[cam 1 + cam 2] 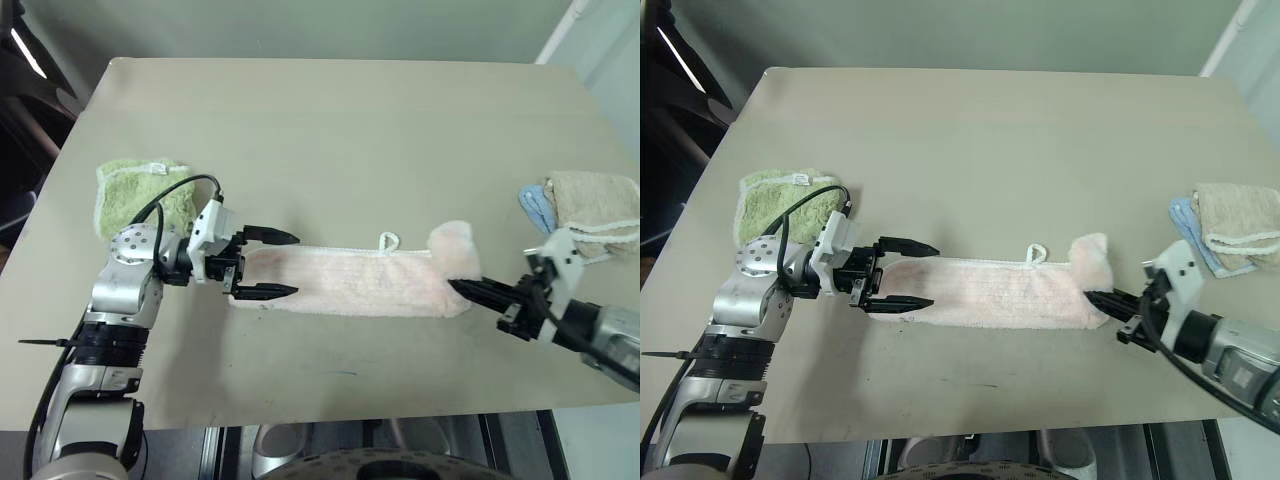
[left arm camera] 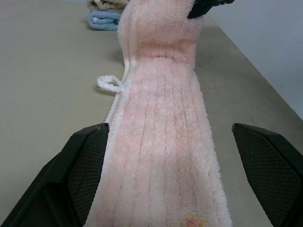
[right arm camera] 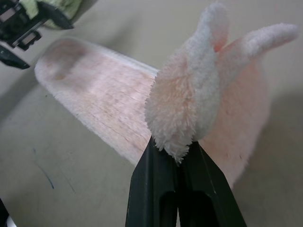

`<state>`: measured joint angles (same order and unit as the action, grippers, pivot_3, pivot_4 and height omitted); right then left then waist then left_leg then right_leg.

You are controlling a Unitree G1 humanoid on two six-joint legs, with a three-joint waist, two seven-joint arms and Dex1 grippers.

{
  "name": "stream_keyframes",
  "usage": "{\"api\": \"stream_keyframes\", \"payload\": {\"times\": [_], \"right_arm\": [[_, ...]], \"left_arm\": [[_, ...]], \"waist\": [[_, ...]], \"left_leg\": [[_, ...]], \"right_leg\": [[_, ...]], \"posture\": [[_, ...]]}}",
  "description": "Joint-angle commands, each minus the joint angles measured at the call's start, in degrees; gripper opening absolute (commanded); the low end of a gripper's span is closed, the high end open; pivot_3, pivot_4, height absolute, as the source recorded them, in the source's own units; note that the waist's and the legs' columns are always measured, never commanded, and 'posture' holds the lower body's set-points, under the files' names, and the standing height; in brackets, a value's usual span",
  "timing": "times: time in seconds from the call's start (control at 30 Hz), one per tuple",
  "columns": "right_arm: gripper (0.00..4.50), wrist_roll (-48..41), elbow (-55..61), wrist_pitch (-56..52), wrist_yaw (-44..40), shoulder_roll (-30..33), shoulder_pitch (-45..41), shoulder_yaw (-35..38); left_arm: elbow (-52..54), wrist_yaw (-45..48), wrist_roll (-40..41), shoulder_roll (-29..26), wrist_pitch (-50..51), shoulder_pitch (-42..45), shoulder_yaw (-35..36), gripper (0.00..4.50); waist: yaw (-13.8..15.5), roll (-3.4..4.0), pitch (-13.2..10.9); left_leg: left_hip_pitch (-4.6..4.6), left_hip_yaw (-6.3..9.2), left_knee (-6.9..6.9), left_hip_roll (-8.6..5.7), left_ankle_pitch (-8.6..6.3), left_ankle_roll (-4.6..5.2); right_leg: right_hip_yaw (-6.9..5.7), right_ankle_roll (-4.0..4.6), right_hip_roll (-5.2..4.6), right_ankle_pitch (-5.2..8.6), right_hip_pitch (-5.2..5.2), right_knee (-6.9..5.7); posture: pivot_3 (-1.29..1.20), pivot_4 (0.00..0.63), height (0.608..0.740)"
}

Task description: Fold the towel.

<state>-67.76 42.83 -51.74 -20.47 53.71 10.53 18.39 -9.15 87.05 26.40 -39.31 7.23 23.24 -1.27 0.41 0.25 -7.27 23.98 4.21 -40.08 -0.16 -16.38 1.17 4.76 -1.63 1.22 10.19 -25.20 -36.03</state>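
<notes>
Towel (image 1: pixel 350 281) lies as a long strip across the worktop (image 1: pixel 330 130), right claw (image 1: pixel 462 287) clamped on its raised end for folding over, left claw (image 1: pixel 268 264) apart straddling the other end.

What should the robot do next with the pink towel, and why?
Probably carry the pinched end across toward the other end. The right end effector is shut on the pink towel's right end, which is lifted off the table and curled back. The left end effector is open, its fingers either side of the flat left end, so it could hold that end down.
</notes>
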Motion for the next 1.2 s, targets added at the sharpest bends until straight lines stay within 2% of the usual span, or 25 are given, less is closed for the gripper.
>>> {"api": "stream_keyframes", "payload": {"times": [0.03,0.3,0.57,0.9,1.07,1.2], "right_arm": [[0.04,3.3,0.3,0.2,-1.0,-1.3,-3.4,-6.0],[0.04,12.9,-2.5,-0.4,-0.8,-5.7,-11.0,-18.9],[0.04,15.7,-5.3,-1.9,-2.1,-10.7,-15.6,-23.1],[0.04,15.3,-4.3,-3.8,-4.0,-12.2,-16.6,-23.5],[0.04,18.1,-6.6,-3.8,-3.1,-14.3,-18.1,-24.8],[0.97,18.7,-5.7,-4.4,-6.4,-12.9,-18.8,-25.7]], "left_arm": [[1.4,0.3,0.0,0.1,-0.9,0.1,-0.1,4.5],[1.3,0.9,-0.5,-0.6,-1.2,0.1,0.1,4.5],[2.6,0.6,0.0,-0.8,0.0,0.7,-0.1,4.5],[2.7,0.3,-0.2,-0.9,0.4,1.1,0.0,4.5],[2.5,0.1,-0.4,-0.8,0.4,1.4,0.0,4.5],[2.6,-0.1,-0.6,-0.8,0.2,1.4,0.0,4.5]], "waist": [[0.1,0.0,0.0],[0.0,0.0,0.0],[0.0,-0.01,0.0],[0.0,-0.01,0.0],[0.0,0.0,0.0],[0.0,-0.01,0.0]], "left_leg": [[0.01,0.01,0.0,0.0,0.01,0.0],[0.0,0.0,-0.02,0.0,0.05,-0.01],[-0.02,0.0,-0.03,0.01,0.14,-0.03],[-0.01,0.0,-0.02,0.0,0.18,-0.08],[-0.02,0.01,-0.01,0.01,0.2,-0.08],[-0.02,0.01,-0.02,0.0,0.21,-0.06]], "right_leg": [[0.0,-0.01,0.0,0.0,0.0,0.0],[-0.01,-0.07,-0.01,-0.05,0.0,-0.01],[-0.02,-0.03,-0.01,-0.13,0.0,-0.01],[-0.02,0.0,-0.01,-0.15,0.0,-0.02],[-0.03,0.04,-0.01,-0.17,-0.02,-0.03],[-0.03,0.05,-0.02,-0.19,-0.01,-0.02]], "posture": [[0.0,0.15,0.733],[0.0,0.15,0.733],[0.0,0.15,0.733],[0.0,0.15,0.733],[0.0,0.15,0.733],[0.0,0.15,0.733]]}}
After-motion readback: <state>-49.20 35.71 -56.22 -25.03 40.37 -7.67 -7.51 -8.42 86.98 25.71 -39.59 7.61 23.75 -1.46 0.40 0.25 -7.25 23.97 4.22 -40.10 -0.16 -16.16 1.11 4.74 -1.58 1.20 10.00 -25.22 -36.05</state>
